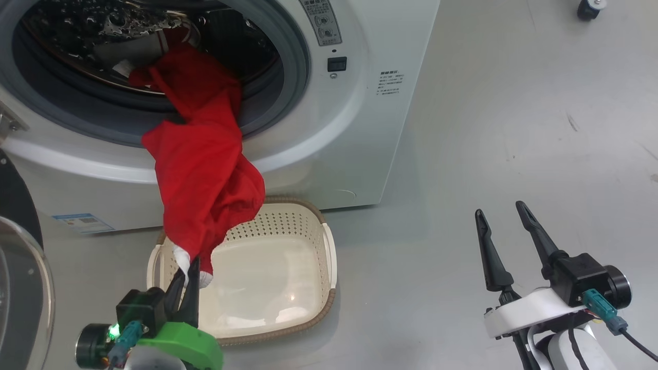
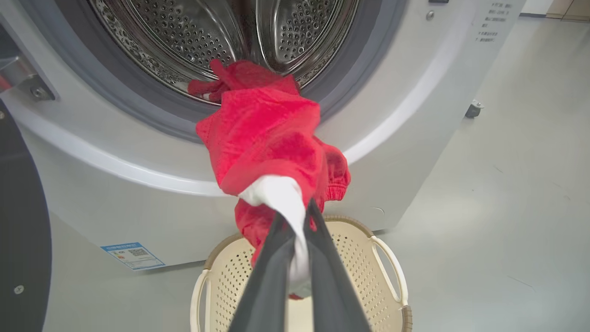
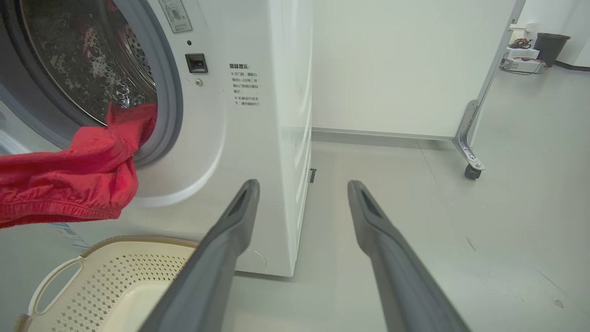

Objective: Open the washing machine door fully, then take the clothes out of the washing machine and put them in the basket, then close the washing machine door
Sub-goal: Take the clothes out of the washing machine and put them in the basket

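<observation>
Head cam: one washer (image 1: 329,154), one basket (image 1: 288,277) just in front of it, and one red clump of clothes (image 1: 205,169) hanging from the drum (image 1: 103,25) out over the basket's back rim. The door (image 1: 20,288) is swung open at left, plain grey floor (image 1: 488,128) all around.

Left wrist: left gripper (image 2: 297,212) pinched tight on the clothes' white cuff (image 2: 281,193).

Right wrist: right gripper (image 3: 303,184) jaws wide apart, gripping nothing, over floor by the washer's corner.

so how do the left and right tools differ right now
The left tool is shut on the white trim of the red clothes; the right tool stands open and empty. The left tool is above the basket; the right tool is above bare floor. Both have two long dark fingers.
</observation>
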Motion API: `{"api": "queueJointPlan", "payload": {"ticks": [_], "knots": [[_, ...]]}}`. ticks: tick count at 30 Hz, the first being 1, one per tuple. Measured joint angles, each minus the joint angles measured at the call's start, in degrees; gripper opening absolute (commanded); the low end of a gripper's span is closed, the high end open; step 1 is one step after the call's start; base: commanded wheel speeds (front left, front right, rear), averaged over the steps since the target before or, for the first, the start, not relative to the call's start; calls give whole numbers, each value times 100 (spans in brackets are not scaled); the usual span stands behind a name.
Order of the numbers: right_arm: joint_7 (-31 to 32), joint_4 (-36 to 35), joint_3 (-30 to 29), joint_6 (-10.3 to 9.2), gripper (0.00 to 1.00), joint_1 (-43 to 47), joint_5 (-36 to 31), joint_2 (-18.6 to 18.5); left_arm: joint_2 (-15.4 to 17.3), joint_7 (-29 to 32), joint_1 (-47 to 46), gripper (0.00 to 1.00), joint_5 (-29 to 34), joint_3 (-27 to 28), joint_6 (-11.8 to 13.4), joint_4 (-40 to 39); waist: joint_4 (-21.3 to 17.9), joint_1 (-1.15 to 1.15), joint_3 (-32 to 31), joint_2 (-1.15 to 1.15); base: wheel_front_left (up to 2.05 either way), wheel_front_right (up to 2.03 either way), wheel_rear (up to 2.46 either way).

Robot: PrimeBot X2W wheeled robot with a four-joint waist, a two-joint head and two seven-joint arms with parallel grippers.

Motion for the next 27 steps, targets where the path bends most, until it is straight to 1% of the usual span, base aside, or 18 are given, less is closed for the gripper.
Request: {"api": "queueJointPlan", "payload": {"ticks": [4, 6, 12, 14, 18, 22, 27], "knots": [[23, -94, 19, 2, 100, -23, 0, 4, -43, 131, 60, 0, -264, -13, 0, 257, -49, 0, 176, 0, 0, 0, 0], [24, -123, 22, 42, 100, -34, 0, 4, -54, 170, 60, 0, -324, 5, 0, 399, -75, 0, 258, 0, 0, 0, 0], [56, -210, 45, 52, 100, -136, 0, 4, -58, 348, 3, 0, -412, 24, -1, 884, -174, 0, 529, 0, 0, 0, 0], [57, -254, 79, 97, 100, -195, 0, 5, -57, 348, -65, 0, -447, 57, -2, 1022, -215, 0, 626, 0, 0, 0, 0], [57, -323, 77, 101, 100, -293, 0, 4, -64, 446, -514, 0, -505, 54, -53, 1325, -297, 0, 836, 0, 0, 0, 0], [57, -352, 105, 149, 100, -392, 0, 5, -78, 505, -869, 0, -662, 155, -90, 1719, -383, 0, 1054, 0, 0, 0, 0], [56, -402, 107, 151, 100, -508, 1, 11, -73, 650, -1304, 0, -670, 175, -158, 2207, -507, 0, 1331, 0, 0, 0, 0]]}}
